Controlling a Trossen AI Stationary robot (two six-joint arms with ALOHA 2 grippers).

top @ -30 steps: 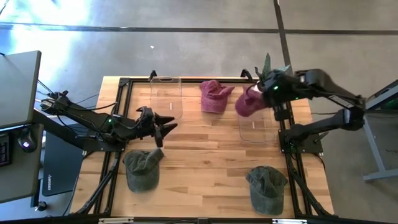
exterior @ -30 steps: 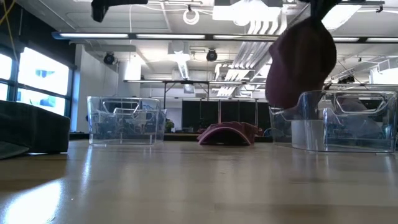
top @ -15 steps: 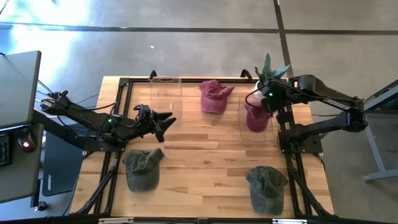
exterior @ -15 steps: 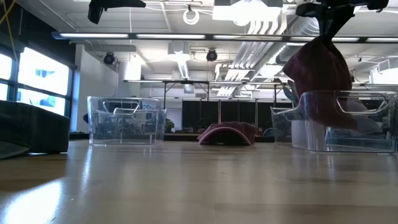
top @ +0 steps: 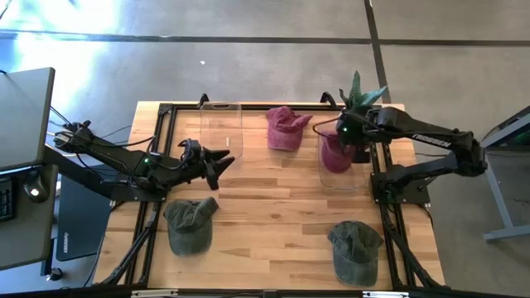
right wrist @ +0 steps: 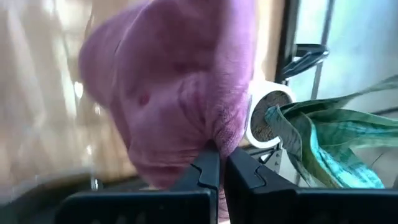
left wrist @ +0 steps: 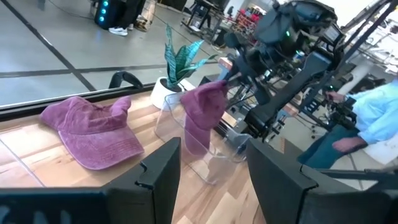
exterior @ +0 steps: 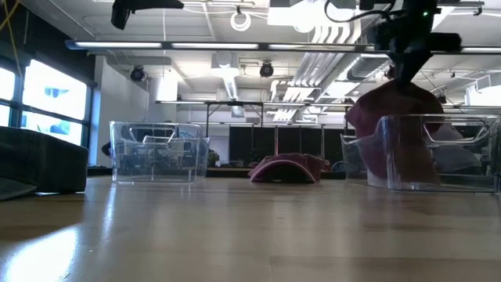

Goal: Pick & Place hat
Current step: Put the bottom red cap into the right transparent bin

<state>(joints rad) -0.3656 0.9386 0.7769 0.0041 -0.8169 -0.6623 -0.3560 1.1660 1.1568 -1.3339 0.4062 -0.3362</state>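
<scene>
My right gripper [top: 341,132] pinching pink hat [top: 335,154], hanging partly inside bin [top: 342,180]; release left. Second pink hat [top: 284,127], two green hats untouched. Left gripper [top: 222,164] spread, idle.

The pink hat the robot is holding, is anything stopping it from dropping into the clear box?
Nothing visible does. The right gripper holds the pink hat over the open-topped clear box, and the hat already hangs partly inside its walls.

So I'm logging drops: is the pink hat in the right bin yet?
Partly in. The pink hat hangs into the clear bin, pinched by the right gripper.
</scene>
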